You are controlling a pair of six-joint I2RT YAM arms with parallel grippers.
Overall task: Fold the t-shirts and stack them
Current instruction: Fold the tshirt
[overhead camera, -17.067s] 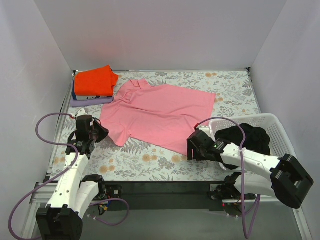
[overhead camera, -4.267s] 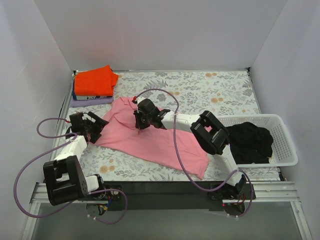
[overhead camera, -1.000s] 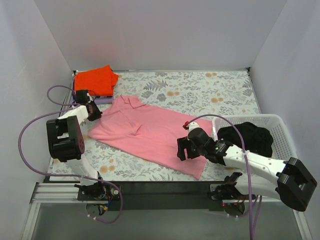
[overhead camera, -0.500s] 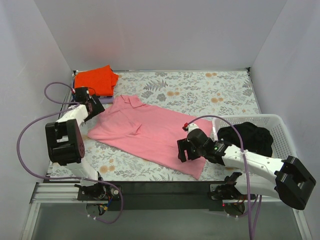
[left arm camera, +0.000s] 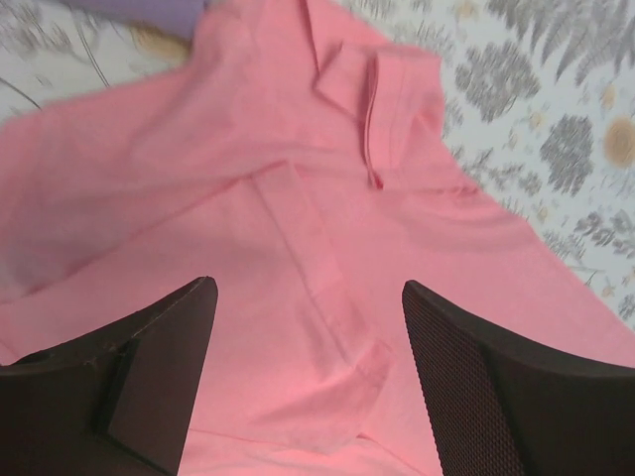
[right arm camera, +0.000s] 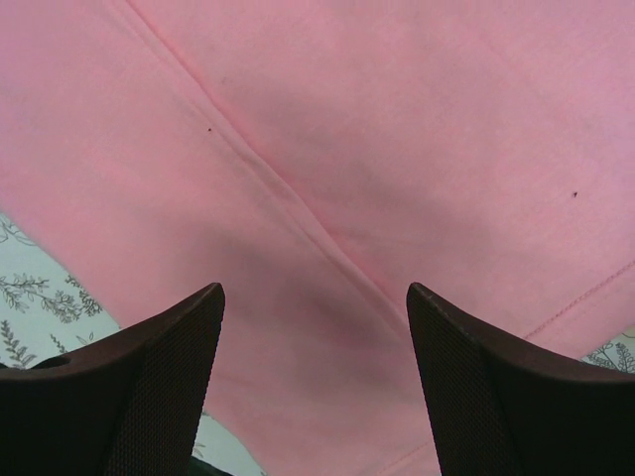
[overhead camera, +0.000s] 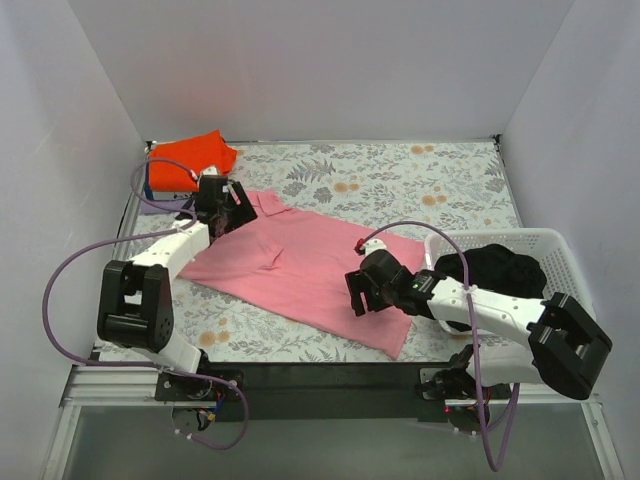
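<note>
Pink shirt (overhead camera: 290,262) flat out, both pincers open over it

We've got it spread just left of the basket (overhead camera: 565,262). The left gripper (left arm camera: 308,293) hangs over the collar end, far from the basket, fingers apart and empty. The right gripper (right arm camera: 315,297) is the same over the hem nearest the basket. The orange shirt (overhead camera: 190,160) sits folded, well apart from the basket.

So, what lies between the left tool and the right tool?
Only the pink t-shirt, lying open across that stretch; the top view shows it.
</note>
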